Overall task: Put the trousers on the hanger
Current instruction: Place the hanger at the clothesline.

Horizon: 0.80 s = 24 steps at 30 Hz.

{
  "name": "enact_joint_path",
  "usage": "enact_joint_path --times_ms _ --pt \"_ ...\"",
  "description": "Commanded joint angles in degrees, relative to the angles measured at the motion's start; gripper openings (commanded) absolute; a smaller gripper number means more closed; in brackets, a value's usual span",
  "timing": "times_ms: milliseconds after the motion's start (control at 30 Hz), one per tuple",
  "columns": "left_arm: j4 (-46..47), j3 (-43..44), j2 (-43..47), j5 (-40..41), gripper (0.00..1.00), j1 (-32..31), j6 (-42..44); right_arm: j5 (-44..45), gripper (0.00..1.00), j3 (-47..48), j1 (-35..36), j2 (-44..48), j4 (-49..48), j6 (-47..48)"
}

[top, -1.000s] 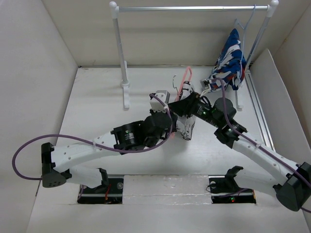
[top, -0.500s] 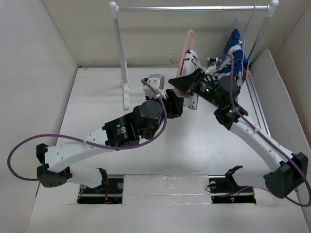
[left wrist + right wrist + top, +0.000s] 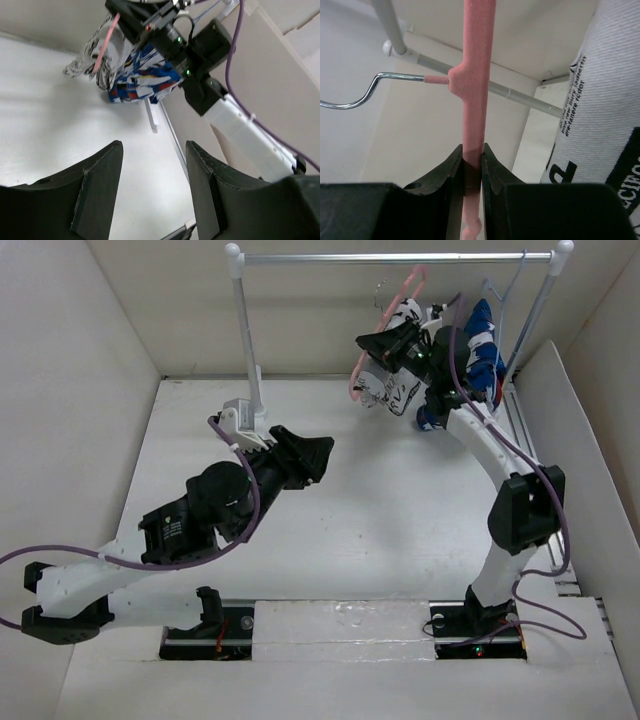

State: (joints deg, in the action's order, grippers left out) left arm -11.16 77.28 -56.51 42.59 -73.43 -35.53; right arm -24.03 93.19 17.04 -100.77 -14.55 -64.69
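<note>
Looking from above: right gripper [image 3: 372, 343] holds the pink hanger [image 3: 410, 282] just under the rail [image 3: 330, 257], trousers [image 3: 395, 390] draped on it. Left wrist: left gripper [image 3: 152, 150] gapes empty, well clear. Right wrist: jaws pinch the hanger's bar; best keep it level so the hook [image 3: 350, 102] catches the rail cleanly.

- We see a white clothes rack with a silver top rail [image 3: 400, 257] standing at the far side of the white counter [image 3: 380, 510].
- We see a blue, white and red patterned garment [image 3: 484, 340] hanging below a pale blue wire hanger [image 3: 508, 272] at the rail's right end.
</note>
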Motion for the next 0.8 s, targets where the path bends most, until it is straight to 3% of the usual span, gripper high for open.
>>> enact_joint_path --times_ms 0,267,500,767 --pt "-5.1 -3.4 1.2 0.7 0.49 -0.1 -5.5 -1.5 0.0 8.9 -0.4 -1.4 -12.5 -2.7" --pt "-7.8 -9.9 4.0 -1.1 0.48 -0.1 -10.8 -1.7 0.0 17.5 -1.7 -7.3 -14.7 -4.3" --pt "-7.3 -10.7 2.3 -2.1 0.47 -0.1 -8.9 -0.4 0.0 16.0 -0.6 -6.3 -18.1 -5.4" --pt "-5.4 -12.6 2.5 -4.5 0.46 1.7 -8.0 1.1 0.0 21.8 -4.2 -9.6 -17.5 -7.8"
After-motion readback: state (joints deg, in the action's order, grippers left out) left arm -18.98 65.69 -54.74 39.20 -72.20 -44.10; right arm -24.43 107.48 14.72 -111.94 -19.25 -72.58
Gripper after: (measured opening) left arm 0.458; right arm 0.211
